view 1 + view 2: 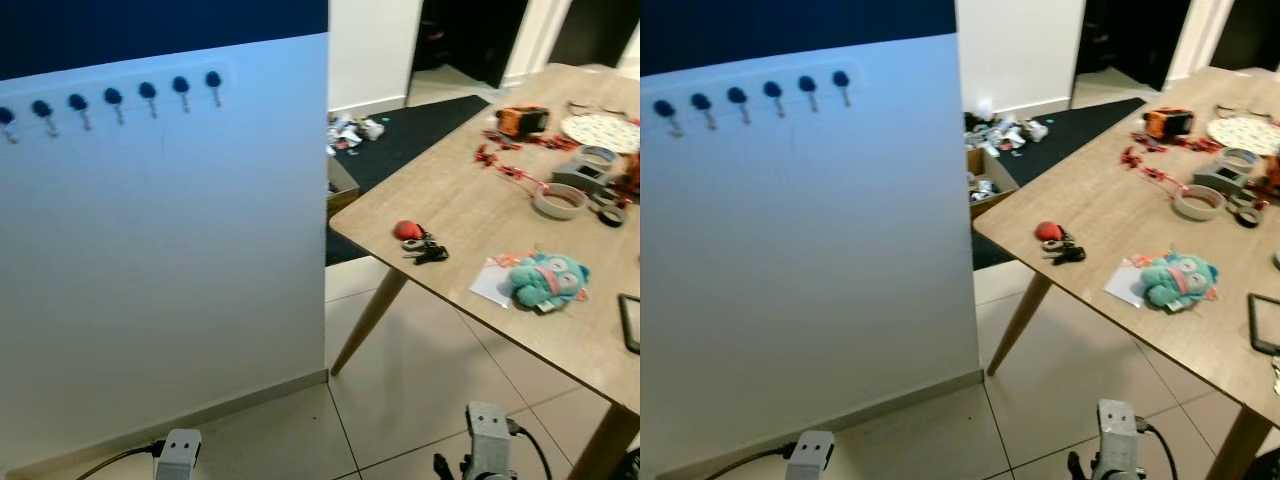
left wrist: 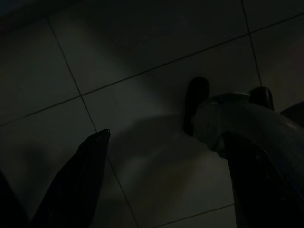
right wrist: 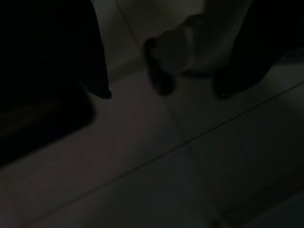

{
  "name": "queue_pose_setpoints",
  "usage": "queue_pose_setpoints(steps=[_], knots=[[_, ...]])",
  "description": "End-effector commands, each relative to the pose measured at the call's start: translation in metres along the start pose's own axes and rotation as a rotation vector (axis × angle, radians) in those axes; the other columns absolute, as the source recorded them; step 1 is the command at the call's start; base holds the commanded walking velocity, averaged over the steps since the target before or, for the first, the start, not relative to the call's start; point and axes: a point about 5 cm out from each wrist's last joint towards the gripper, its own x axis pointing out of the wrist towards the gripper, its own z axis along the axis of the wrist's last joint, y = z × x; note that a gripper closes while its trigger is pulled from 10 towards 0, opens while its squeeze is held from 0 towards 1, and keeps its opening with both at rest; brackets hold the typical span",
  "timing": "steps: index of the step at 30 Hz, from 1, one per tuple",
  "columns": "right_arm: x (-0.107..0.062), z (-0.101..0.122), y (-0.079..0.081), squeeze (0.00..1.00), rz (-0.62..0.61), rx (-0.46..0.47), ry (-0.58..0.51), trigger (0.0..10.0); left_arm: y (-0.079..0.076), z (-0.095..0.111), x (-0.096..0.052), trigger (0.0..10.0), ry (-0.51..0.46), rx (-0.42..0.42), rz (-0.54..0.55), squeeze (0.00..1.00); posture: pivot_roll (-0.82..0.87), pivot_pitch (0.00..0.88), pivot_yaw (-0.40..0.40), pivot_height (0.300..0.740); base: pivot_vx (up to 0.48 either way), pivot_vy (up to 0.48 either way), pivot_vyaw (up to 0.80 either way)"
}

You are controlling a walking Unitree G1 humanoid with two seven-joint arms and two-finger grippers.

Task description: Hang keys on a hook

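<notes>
A bunch of dark keys with a red fob (image 1: 418,240) lies near the corner of the wooden table (image 1: 460,190), to my right. A row of several dark hooks (image 1: 113,98) runs along the top of the white wall panel (image 1: 160,260) on my left. Both arms hang low: the left wrist (image 1: 180,455) and the right wrist (image 1: 488,440) show at the bottom edge, far from the keys. In the dim left wrist view my left gripper (image 2: 166,135) is open over floor tiles. In the dark right wrist view my right gripper (image 3: 165,94) also stands open and holds nothing.
A teal plush toy (image 1: 545,278) on paper, tape rolls (image 1: 558,200) and red clips lie further along the table. A slanted table leg (image 1: 370,315) meets the tiled floor between panel and table. Clutter (image 1: 355,130) lies on a dark rug behind.
</notes>
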Motion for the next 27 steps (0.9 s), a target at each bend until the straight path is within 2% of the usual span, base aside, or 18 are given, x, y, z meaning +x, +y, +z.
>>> queue_pose_setpoints(steps=[1,3,8,14,27], knots=[[0.000,0.006,-0.005,0.00,-0.043,0.009,-0.026,10.0,0.002,-0.005,-0.001,10.0,0.014,0.014,0.006,0.00,-0.09,0.016,0.052,0.740,0.000,0.000,0.00],[0.000,0.014,-0.020,0.00,-0.128,0.012,-0.049,10.0,0.002,-0.005,-0.001,10.0,0.013,0.015,0.005,0.00,-0.10,0.023,0.054,0.740,0.000,0.000,0.00],[-0.001,0.030,-0.036,0.00,-0.188,0.044,-0.097,10.0,0.003,-0.006,-0.002,10.0,0.008,0.007,0.007,0.00,-0.10,0.030,0.056,0.740,0.000,0.000,0.00],[0.001,0.045,-0.031,0.00,-0.155,0.063,-0.145,10.0,0.003,-0.006,-0.002,10.0,0.011,0.013,0.005,0.00,-0.11,0.033,0.057,0.740,0.000,0.000,0.00],[0.003,0.039,-0.018,0.00,-0.108,0.065,-0.123,10.0,0.001,-0.006,-0.001,10.0,0.013,0.024,0.004,0.00,-0.11,0.037,0.059,0.740,0.000,0.000,-0.80]])
